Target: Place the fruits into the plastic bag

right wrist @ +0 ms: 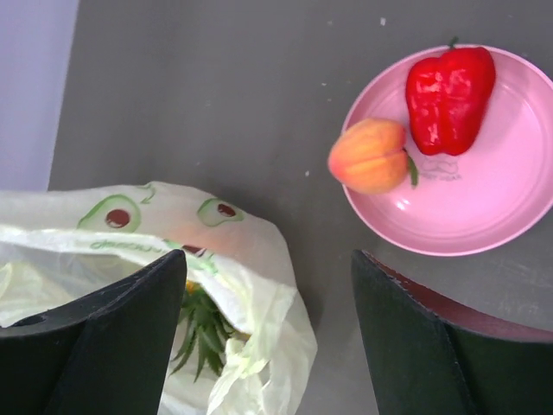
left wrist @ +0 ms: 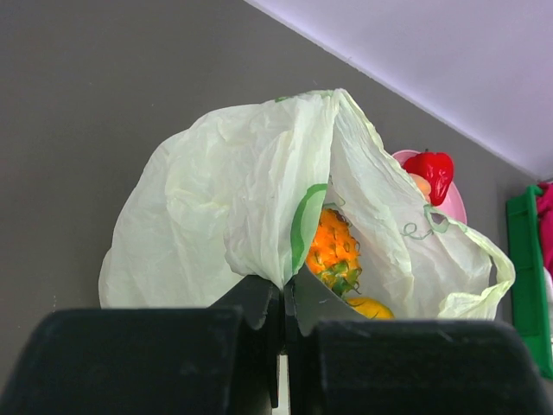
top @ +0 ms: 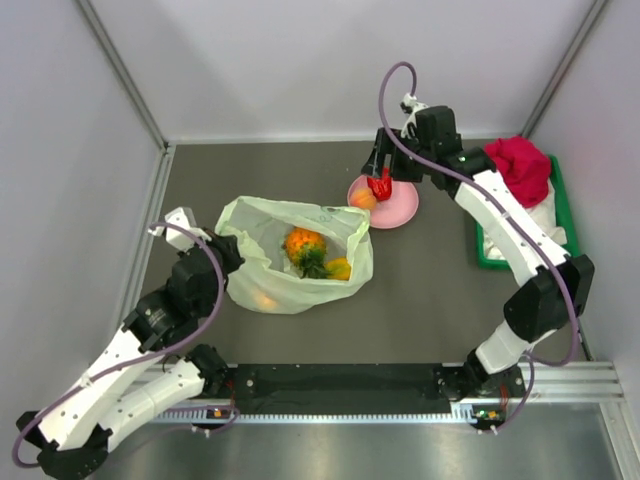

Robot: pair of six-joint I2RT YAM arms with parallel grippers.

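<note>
Plastic bag pinched in left end effector; right end effector spread wide, empty.

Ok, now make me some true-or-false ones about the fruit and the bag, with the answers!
1. The pineapple is inside the plastic bag. True.
2. The pink plate is empty. False: a red fruit and an orange fruit are on it.
3. The left gripper is shut on the bag. True.
4. The right gripper holds the red fruit. False: it is open and holds nothing.
5. The red cloth lies in the bag. False: it lies on the green tray.
</note>
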